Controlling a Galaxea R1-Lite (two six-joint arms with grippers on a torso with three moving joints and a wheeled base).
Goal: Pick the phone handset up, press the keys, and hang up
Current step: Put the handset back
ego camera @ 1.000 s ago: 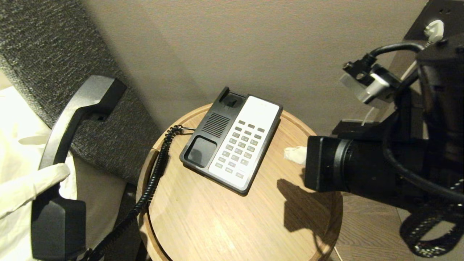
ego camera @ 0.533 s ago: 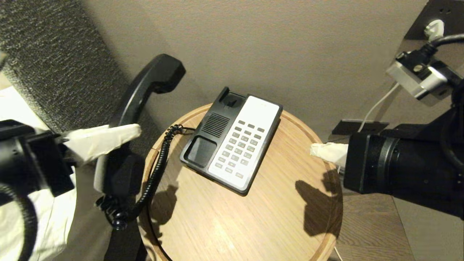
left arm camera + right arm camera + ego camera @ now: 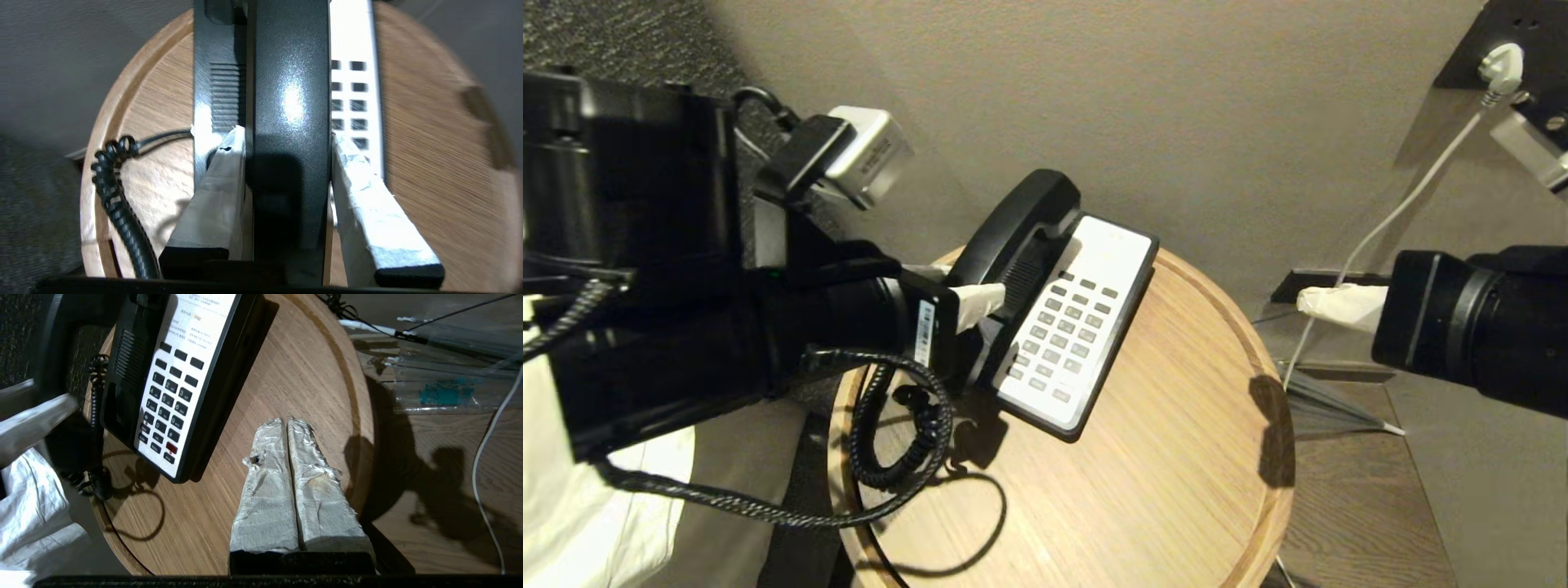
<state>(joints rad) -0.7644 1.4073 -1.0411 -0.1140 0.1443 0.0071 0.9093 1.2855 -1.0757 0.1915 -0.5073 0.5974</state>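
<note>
Handset: the black plastic curved phone handset [image 3: 1021,224] lies along the black cradle side of the black-and-white phone base [image 3: 1086,327], over the speaker grille; whether it is fully seated cannot be told.
Left end effector [image 3: 288,143]: its white-wrapped fingers [image 3: 220,179] pinch the handset's middle from both sides.
Cord: the coiled black cord [image 3: 907,433] loops on the round wooden tabletop [image 3: 1143,482] beside the base.
Right end effector [image 3: 286,422]: wrapped fingers pressed together, holding nothing, off the tabletop's right edge in the head view, well apart from the base's keypad [image 3: 169,404].
</note>
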